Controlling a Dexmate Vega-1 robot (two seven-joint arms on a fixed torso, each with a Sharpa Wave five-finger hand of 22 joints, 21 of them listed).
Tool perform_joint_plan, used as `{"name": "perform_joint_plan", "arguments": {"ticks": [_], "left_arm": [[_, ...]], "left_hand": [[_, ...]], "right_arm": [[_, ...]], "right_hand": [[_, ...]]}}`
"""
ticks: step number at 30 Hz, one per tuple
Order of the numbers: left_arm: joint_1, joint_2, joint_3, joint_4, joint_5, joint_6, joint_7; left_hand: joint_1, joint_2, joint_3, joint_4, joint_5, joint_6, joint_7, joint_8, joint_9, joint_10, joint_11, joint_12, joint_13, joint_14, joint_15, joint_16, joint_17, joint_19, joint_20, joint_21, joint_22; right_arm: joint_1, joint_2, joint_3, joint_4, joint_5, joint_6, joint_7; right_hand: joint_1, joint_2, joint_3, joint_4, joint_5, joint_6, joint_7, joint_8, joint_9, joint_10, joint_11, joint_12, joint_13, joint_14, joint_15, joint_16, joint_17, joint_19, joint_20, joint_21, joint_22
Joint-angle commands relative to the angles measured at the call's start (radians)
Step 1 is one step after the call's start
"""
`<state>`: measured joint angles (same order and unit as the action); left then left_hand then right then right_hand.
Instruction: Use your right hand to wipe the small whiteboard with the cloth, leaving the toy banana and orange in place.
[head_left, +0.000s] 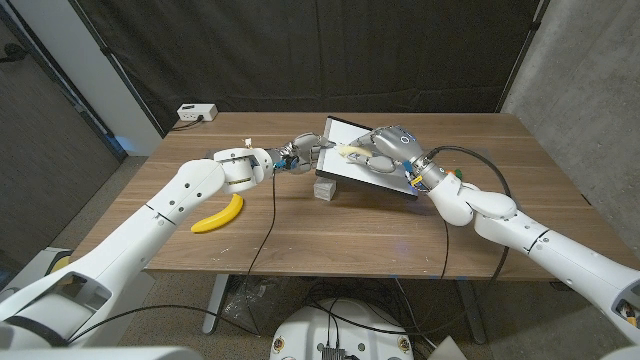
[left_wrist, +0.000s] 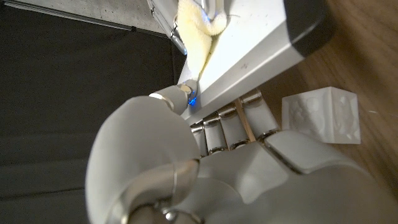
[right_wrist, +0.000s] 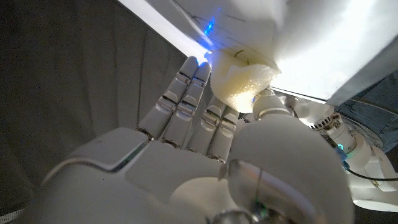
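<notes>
Nearest to us, at about 7 o'clock from the table's centre, the toy banana (head_left: 219, 216) lies on the bare wooden table (head_left: 330, 240), well apart from both hands. Moving outward, a small white cube (head_left: 325, 188) sits on the wood just beside the near-left corner of the small whiteboard (head_left: 345, 135).

At about 11 o'clock our left hand (head_left: 298, 155) grips the whiteboard's left edge; the left wrist view shows its fingers (left_wrist: 231, 127) curled under the frame with the thumb on top. At about 1 o'clock our right hand (head_left: 385, 148) rests on the board surface and presses the pale yellow cloth (head_left: 352, 151) against it with its fingers (right_wrist: 186, 93) extended.

At the table's far-left corner, a white power strip (head_left: 197, 113) lies on the table top at 10 o'clock. A black curtain (head_left: 320, 50) closes off the far side, with a concrete wall (head_left: 590, 90) at 2 o'clock.
</notes>
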<state>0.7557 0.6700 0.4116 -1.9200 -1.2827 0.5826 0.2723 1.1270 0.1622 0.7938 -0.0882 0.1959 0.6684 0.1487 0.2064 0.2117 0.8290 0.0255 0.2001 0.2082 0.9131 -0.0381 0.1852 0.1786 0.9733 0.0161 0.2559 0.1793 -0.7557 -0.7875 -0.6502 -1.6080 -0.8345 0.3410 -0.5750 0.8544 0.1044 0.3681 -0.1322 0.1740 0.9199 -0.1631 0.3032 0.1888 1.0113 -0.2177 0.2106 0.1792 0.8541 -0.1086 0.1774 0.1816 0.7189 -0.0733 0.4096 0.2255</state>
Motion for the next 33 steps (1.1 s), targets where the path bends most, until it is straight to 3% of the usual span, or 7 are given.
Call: {"name": "perform_joint_plan", "arguments": {"ticks": [1,13,21,33], "left_arm": [[0.021,0.009,-0.02,-0.015,-0.004,-0.01,0.009],[0.017,0.018,-0.029,-0.015,0.009,-0.029,-0.009],[0.007,0.01,-0.024,-0.001,0.006,-0.024,-0.017],[-0.006,-0.005,-0.013,0.026,0.011,-0.024,-0.028]], "left_hand": [[-0.003,0.005,0.017,0.01,0.007,0.034,0.037,-0.002,0.002,0.007,-0.002,0.002,0.001,0.01,-0.003,0.005,0.005,0.009,0.0,0.006,0.004],[-0.006,0.006,0.019,0.009,0.006,0.034,0.036,-0.002,0.002,0.006,-0.002,0.001,0.001,0.012,-0.005,0.006,0.006,0.008,0.0,0.006,0.004],[-0.008,0.006,0.021,0.009,0.006,0.036,0.036,-0.001,0.002,0.008,-0.005,0.002,0.001,0.012,-0.004,0.006,0.006,0.008,-0.002,0.006,0.004],[-0.01,0.006,0.023,0.009,0.006,0.035,0.036,-0.002,0.002,0.007,-0.007,0.001,0.001,0.01,-0.005,0.005,0.006,0.009,-0.001,0.006,0.004]], "right_arm": [[-0.023,-0.037,0.015,0.008,0.029,-0.066,0.023],[-0.09,-0.081,0.034,0.003,0.069,-0.143,0.05],[-0.072,-0.072,0.024,0.006,0.078,-0.12,0.035],[-0.017,-0.016,-0.004,0.004,0.067,-0.048,0.009]], "right_hand": [[-0.001,0.009,0.003,0.002,0.004,0.066,-0.062,0.004,0.002,-0.001,-0.003,0.0,0.002,0.001,-0.081,0.004,-0.001,-0.004,-0.048,0.004,0.006],[-0.002,0.01,0.003,0.002,0.004,0.068,-0.062,0.002,0.002,-0.001,-0.003,-0.001,0.003,0.004,-0.081,0.005,-0.001,-0.004,-0.046,0.006,0.006],[-0.002,0.01,0.003,0.002,0.004,0.069,-0.062,0.001,0.003,0.0,-0.002,-0.002,0.003,0.007,-0.08,0.006,-0.001,-0.002,-0.045,0.008,0.006],[-0.002,0.011,0.003,0.002,0.005,0.07,-0.062,-0.001,0.003,0.002,-0.003,-0.002,0.003,0.011,-0.08,0.008,-0.001,-0.004,-0.044,0.009,0.006]]}}
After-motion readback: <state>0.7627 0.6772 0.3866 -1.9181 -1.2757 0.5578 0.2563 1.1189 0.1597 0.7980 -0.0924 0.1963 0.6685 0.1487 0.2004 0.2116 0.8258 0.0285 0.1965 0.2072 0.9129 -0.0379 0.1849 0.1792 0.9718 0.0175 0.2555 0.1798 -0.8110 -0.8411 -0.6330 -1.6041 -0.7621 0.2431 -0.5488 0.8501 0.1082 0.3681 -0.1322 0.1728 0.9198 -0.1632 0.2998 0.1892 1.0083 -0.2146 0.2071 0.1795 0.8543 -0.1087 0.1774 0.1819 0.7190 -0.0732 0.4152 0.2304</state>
